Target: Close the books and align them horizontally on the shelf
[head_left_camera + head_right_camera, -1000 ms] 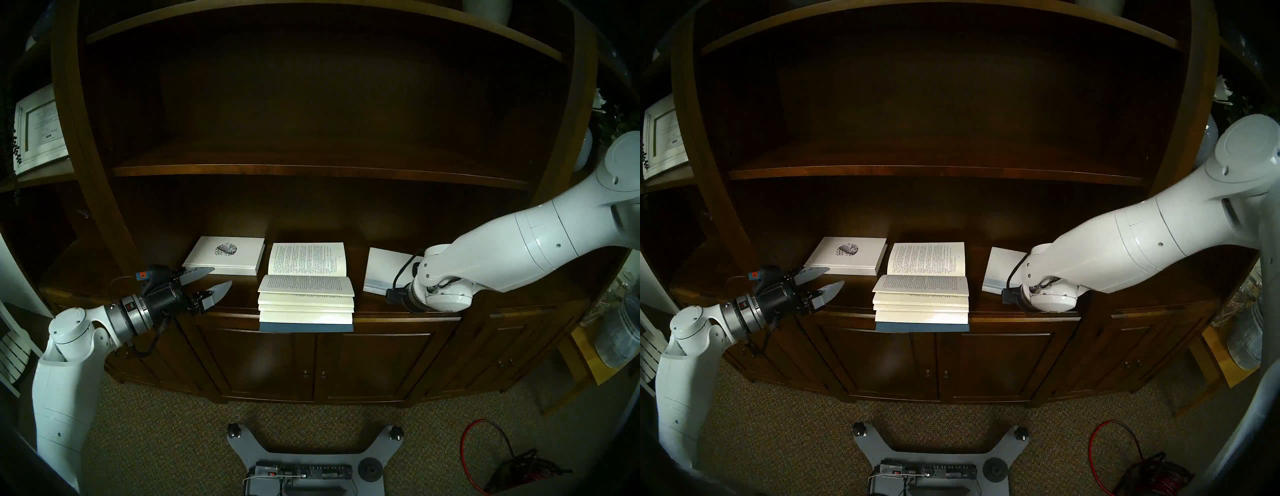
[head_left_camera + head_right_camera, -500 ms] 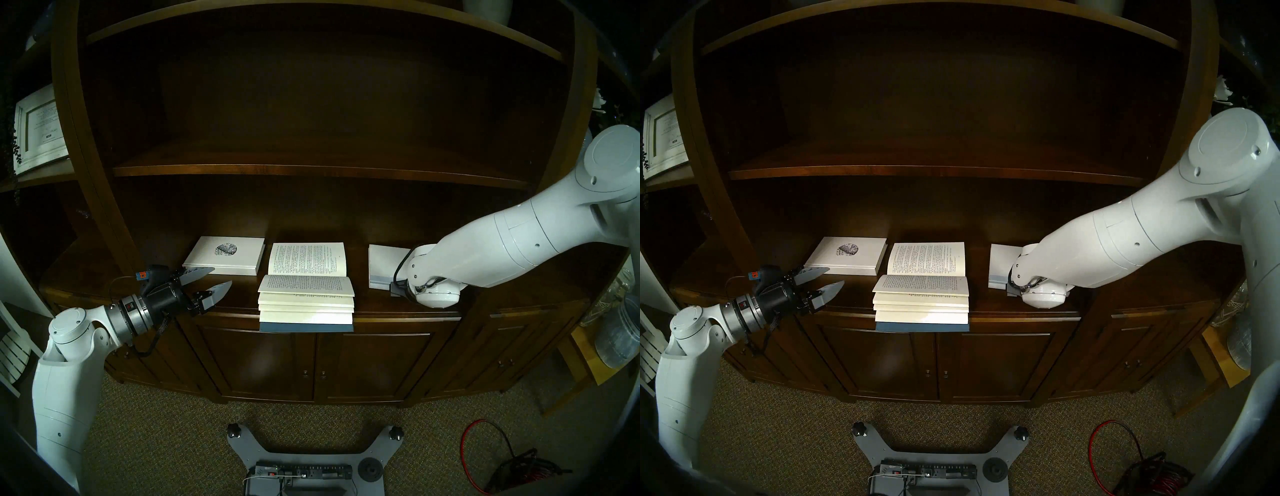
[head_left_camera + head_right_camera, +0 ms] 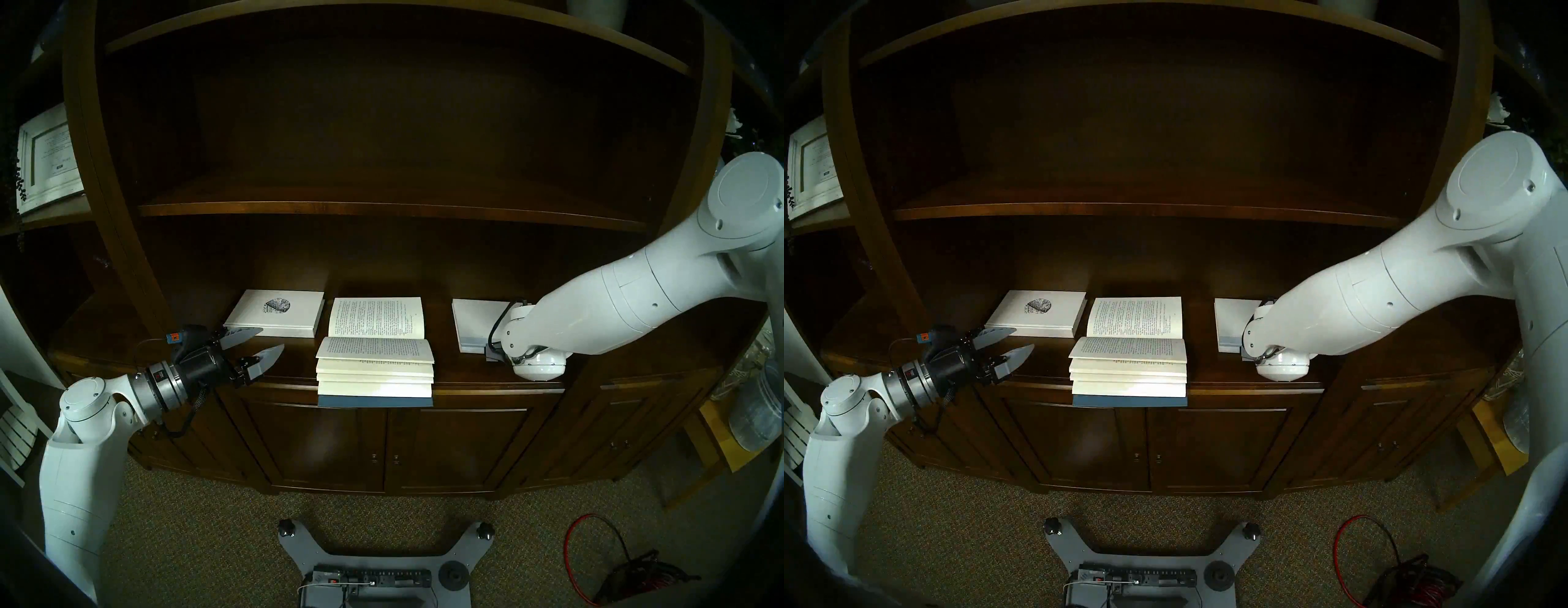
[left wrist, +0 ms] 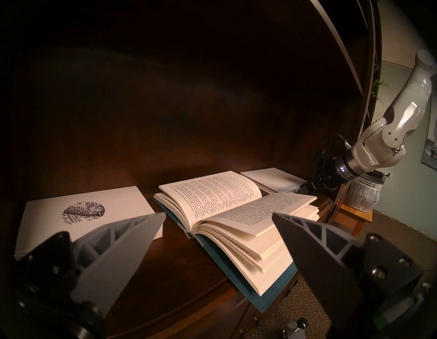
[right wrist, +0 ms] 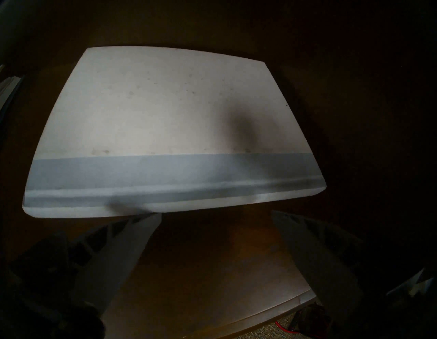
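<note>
From the head cameras, three books lie in a row on the shelf (image 3: 288,369). The blue book (image 3: 375,365) sits open in the middle, its thick cream page block and blue cover hanging just over the front edge. It looks heavy and floppy, so the loose pages will want to fan out. I would lift the overhanging near half by its cover edge and fold it back over the far half. A closed white book (image 3: 275,312) lies toward the shelf's left end, and the striped white book (image 3: 473,325) lies closed toward the right end. The left claw (image 3: 259,344) hovers over the shelf's front left part, jaws spread and empty. The right claw is hidden behind its own wrist here.

The left wrist camera shows the left claw (image 4: 218,222) with its jaws wide apart, pointing across at the blue book (image 4: 234,213). Bare wood lies between them, giving room to slide. The back panel rises close behind the books.

The right wrist camera has the striped white book (image 5: 175,123) squared up, stiff and smooth, its pale blue spine facing the front edge. The right claw (image 5: 216,215) is open and holds nothing, with one fingertip (image 5: 151,219) at or just short of the spine. I cannot tell whether it touches. Clear shelf runs from there to the front edge.
</note>
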